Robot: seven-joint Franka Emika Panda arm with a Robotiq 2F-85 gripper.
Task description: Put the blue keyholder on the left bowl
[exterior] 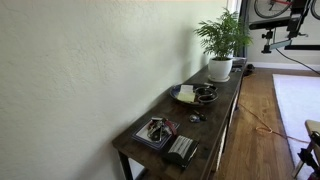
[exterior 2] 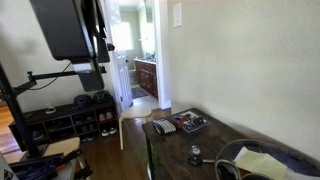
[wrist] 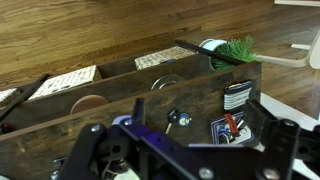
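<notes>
As I read it, nothing of the job is done. The blue keyholder (exterior: pixel 197 116) lies on the counter (exterior: pixel 212 108) about midway along, between the left bowl (exterior: pixel 143 140) and a striped black object, and well apart from the bowl. It is small, but I can make out its colour. The bowl sits near the counter's middle, just beside a potted plant, and already holds some small clutter I can't identify. That leaves the whole sequence to do: go down, grip the keyholder, carry it along the counter, and release it in the bowl.

My arm is high and well clear of the things, and both exterior views show it plainly. The wrist view looks down on the counter from well above. There the tool (wrist: pixel 185 150) appears to have its jaws spread wide, with nothing between them.
</notes>
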